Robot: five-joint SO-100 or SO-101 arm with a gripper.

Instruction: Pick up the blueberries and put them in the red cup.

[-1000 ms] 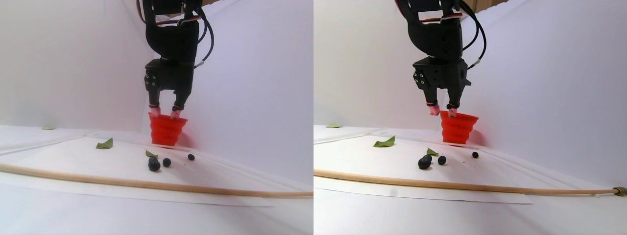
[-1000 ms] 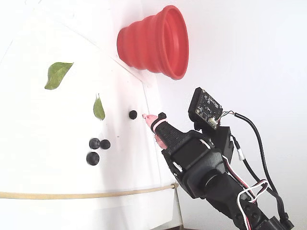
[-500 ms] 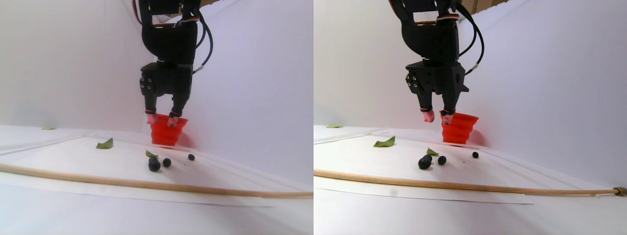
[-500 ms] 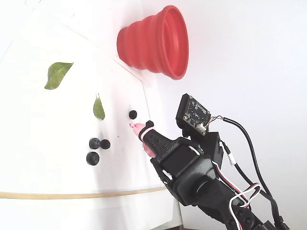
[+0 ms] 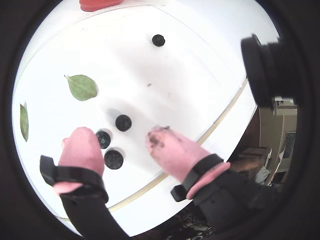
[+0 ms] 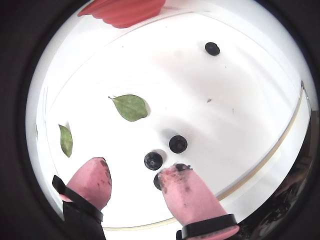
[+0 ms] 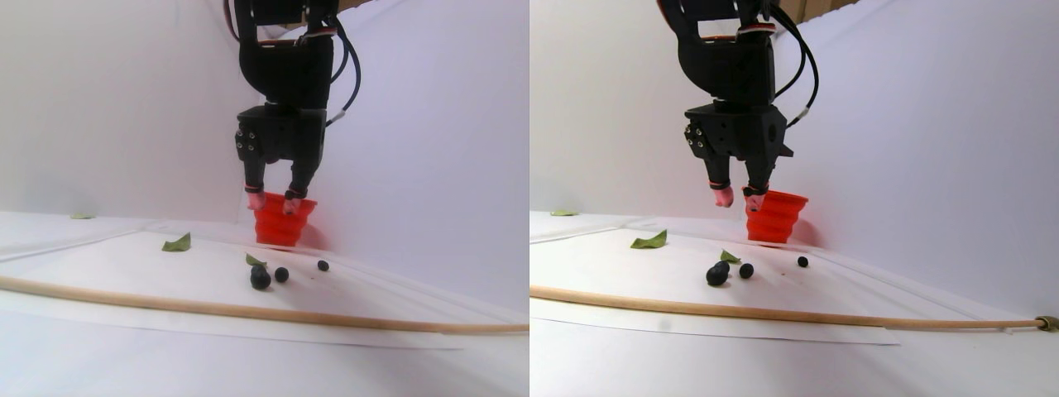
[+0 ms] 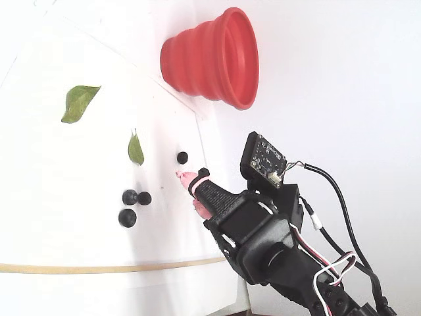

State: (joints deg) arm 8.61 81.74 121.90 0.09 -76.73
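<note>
Three blueberries (image 5: 123, 122) lie close together on the white sheet, and a lone one (image 5: 158, 40) rests nearer the red cup (image 8: 210, 59). The cluster (image 6: 153, 161) lies just ahead of my pink fingertips (image 6: 97, 167) in both wrist views, and one berry is partly hidden behind a finger. My gripper (image 5: 120, 137) is open and holds nothing. In the stereo pair view the gripper (image 7: 273, 203) hangs in front of the ribbed red cup (image 7: 280, 223), well above the berries (image 7: 261, 278). In the fixed view the gripper (image 8: 191, 191) sits between the lone berry (image 8: 182, 157) and the cluster (image 8: 129, 196).
Two green leaves (image 8: 79, 102) (image 8: 135, 149) lie on the sheet, one close to the berries. A long wooden stick (image 7: 248, 310) runs across the front of the sheet. White walls stand close behind the cup and to the side.
The open gripper has drawn away from the cup's rim toward the berry cluster and sunk slightly. Berries, cup and leaves have not moved.
</note>
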